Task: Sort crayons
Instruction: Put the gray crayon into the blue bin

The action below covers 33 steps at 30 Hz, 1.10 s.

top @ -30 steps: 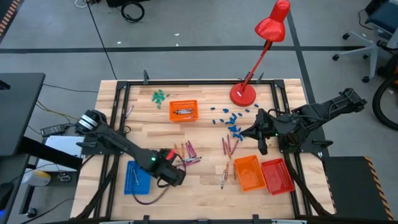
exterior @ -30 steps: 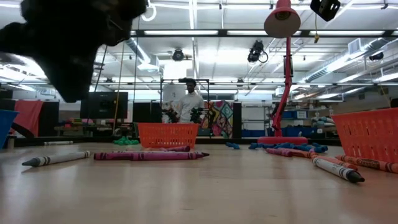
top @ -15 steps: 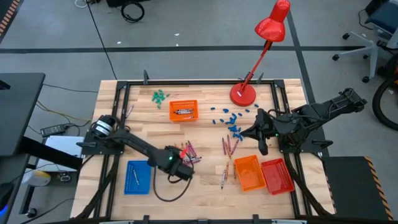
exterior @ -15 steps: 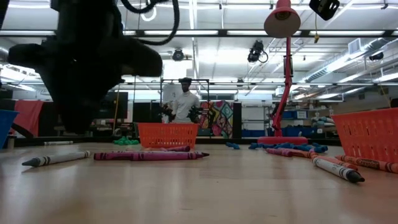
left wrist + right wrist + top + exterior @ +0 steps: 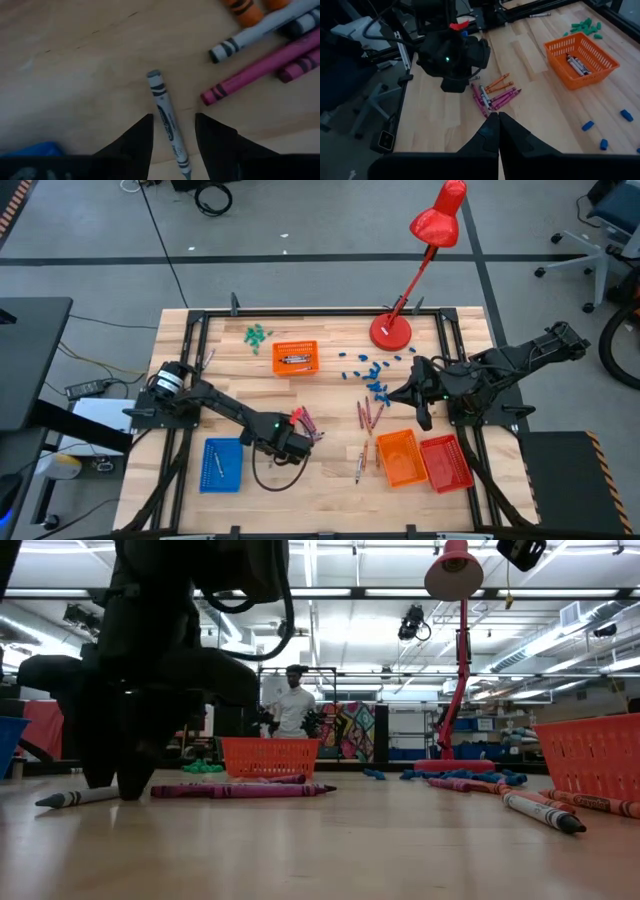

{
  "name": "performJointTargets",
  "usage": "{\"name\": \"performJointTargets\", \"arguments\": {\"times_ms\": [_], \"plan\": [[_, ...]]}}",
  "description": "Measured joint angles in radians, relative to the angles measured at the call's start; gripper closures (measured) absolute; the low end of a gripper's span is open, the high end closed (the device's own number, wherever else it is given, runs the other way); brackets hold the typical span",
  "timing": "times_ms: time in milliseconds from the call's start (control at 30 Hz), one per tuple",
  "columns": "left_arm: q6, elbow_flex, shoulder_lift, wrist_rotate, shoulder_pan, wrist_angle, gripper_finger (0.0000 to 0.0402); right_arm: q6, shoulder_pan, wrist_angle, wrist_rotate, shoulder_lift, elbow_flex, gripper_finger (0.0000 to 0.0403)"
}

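Note:
Several crayons lie flat in a loose heap (image 5: 306, 426) left of the table's middle: magenta, orange and grey-white sticks. My left gripper (image 5: 172, 120) points straight down beside this heap, open. Its two fingers stand on either side of one grey-white crayon (image 5: 167, 120) that lies apart from the rest, with a gap on each side. The low view shows the fingers (image 5: 128, 785) down at the table top, by that crayon (image 5: 85, 797). More crayons (image 5: 369, 414) lie right of the middle. My right gripper (image 5: 497, 120) hangs shut above the table's right side.
An orange basket (image 5: 294, 359) holding crayons stands at the far middle. A blue tray (image 5: 222, 464) is at the near left. An orange basket (image 5: 400, 457) and a red one (image 5: 447, 463) are at the near right. A red lamp (image 5: 392, 330), blue pieces (image 5: 372, 375) and green pieces (image 5: 259, 335) sit far back.
My left gripper has come down from well above the table to the table top. It has also shifted a little from the blue tray toward the crayon heap. The crayons lie as before.

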Motion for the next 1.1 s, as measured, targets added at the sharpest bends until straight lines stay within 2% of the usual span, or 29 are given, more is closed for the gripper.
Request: {"name": "performJointTargets", "arguments": {"times_ms": [233,333,467,533,867,1100], "plan": [[0.040,-0.024,-0.006,0.009,-0.011,0.037,0.0272,-0.012,0.000,0.007,0.001,0.000,0.000,0.0395],[0.073,-0.025,-0.006,0.011,-0.009,0.059,0.0305,-0.018,0.000,0.007,0.001,0.000,0.000,0.0395],[0.092,-0.025,-0.005,0.014,-0.010,0.069,0.0369,-0.019,0.000,0.017,0.002,0.000,0.000,0.0395],[0.116,-0.025,-0.005,0.014,-0.011,0.071,0.0385,-0.019,0.000,0.017,0.005,0.000,0.000,0.0395],[0.245,-0.021,-0.054,0.017,-0.011,0.061,0.0376,-0.026,0.000,0.019,0.021,0.000,0.000,0.0395],[0.437,-0.019,-0.140,0.010,-0.006,0.036,0.0376,-0.021,0.000,0.022,0.051,0.000,0.000,0.0395]]}}
